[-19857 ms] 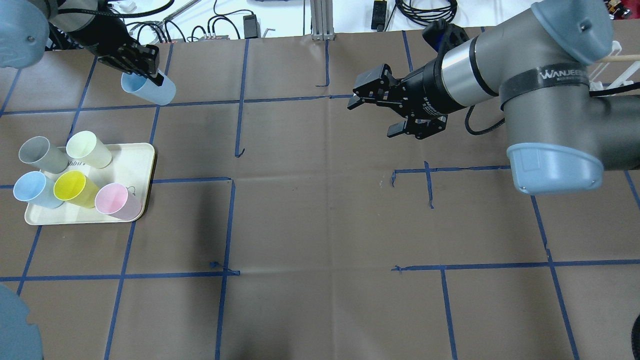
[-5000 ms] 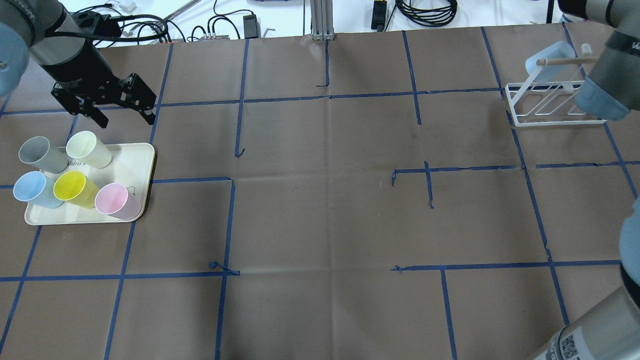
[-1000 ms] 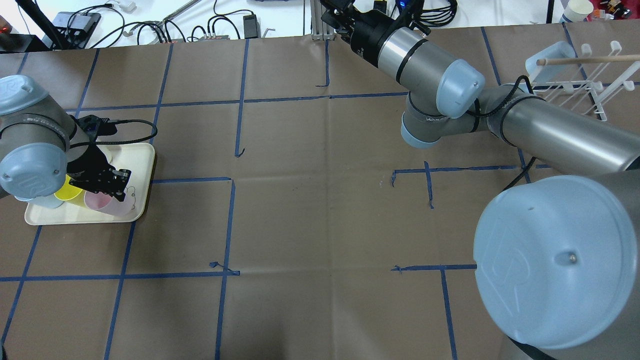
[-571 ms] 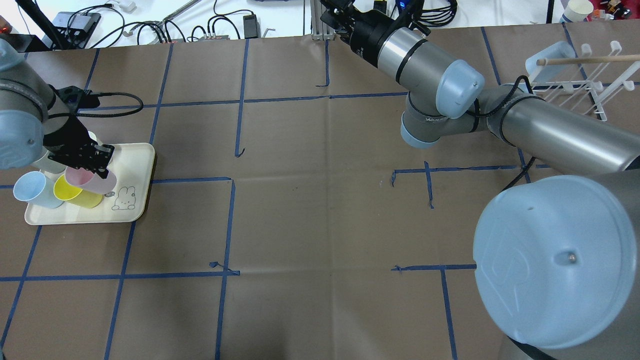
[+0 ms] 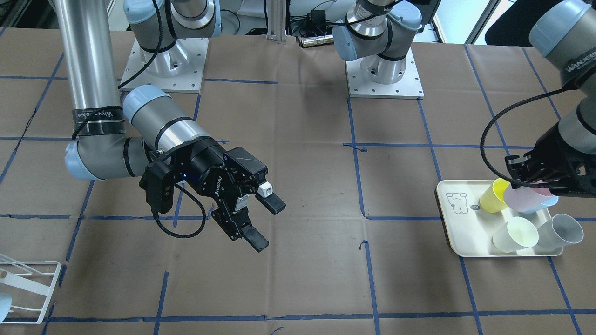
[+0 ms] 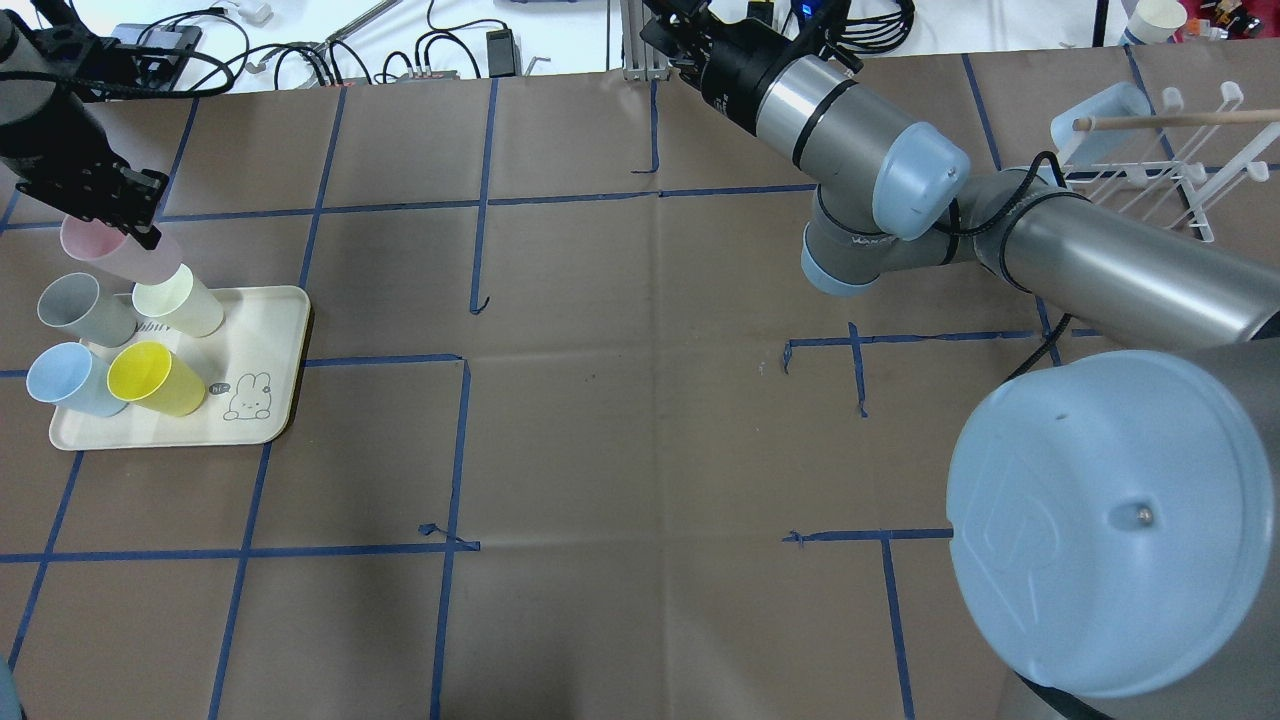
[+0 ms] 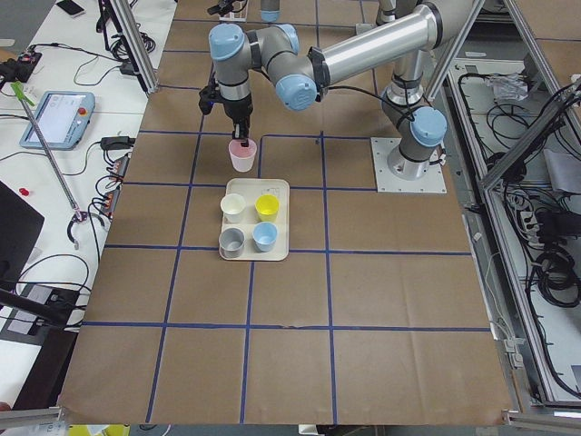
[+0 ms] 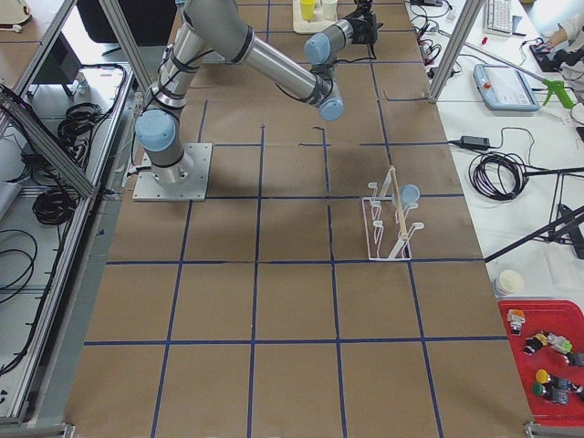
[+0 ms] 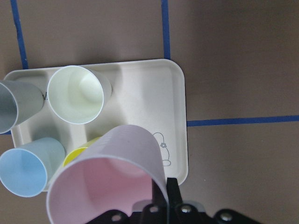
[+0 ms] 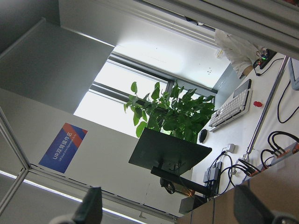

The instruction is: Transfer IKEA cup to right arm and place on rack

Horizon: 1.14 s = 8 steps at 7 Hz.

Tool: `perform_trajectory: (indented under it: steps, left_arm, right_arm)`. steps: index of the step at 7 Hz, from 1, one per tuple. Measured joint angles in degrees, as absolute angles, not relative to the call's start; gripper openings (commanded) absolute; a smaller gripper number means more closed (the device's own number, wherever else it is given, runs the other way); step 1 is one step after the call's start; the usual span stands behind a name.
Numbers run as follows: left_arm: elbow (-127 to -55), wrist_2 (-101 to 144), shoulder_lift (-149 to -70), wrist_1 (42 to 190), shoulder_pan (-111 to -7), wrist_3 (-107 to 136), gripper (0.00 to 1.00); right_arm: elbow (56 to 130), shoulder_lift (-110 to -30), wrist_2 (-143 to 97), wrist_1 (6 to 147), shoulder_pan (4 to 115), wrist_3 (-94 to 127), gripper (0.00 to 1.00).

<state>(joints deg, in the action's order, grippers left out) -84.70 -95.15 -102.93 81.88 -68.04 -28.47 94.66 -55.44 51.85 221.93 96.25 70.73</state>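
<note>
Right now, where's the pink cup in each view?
Front-facing: pink cup far right.
Overhead: pink cup upper left.
Exterior left: pink cup upper centre.
Exterior right: cannot tell.
Left wrist: pink cup bottom centre.
Right wrist: not in it.
Shared landmark: cream tray.

A cream rectangular tray (image 6: 270, 330) carrying four plastic cups (image 6: 160, 378) lies at my left on the brown paper-covered bench (image 6: 640, 450). My left end effector (image 6: 125, 228) holds a pink plastic cup (image 6: 110, 255) just beyond its far edge. The white wire rack (image 6: 1160, 175) stands far right.

Bright, even indoor light gives soft shadows on the brown table (image 6: 640, 450); the window (image 10: 107, 98) in the right wrist view glares white.
</note>
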Motion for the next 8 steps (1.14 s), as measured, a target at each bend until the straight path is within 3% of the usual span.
perform_trajectory:
  steps: [3,8]
  left_arm:
    - [-80.4,-81.26,-104.12,79.87,-68.66,-35.06,0.0]
    - [-83.18,-53.24,-109.41,68.35,-70.13,-43.42,0.0]
  right_arm:
    - [95.0,-54.49,52.41,227.59,96.32,75.77,1.0]
    - [95.43,-52.41,53.0,231.29,97.39,86.05,1.0]
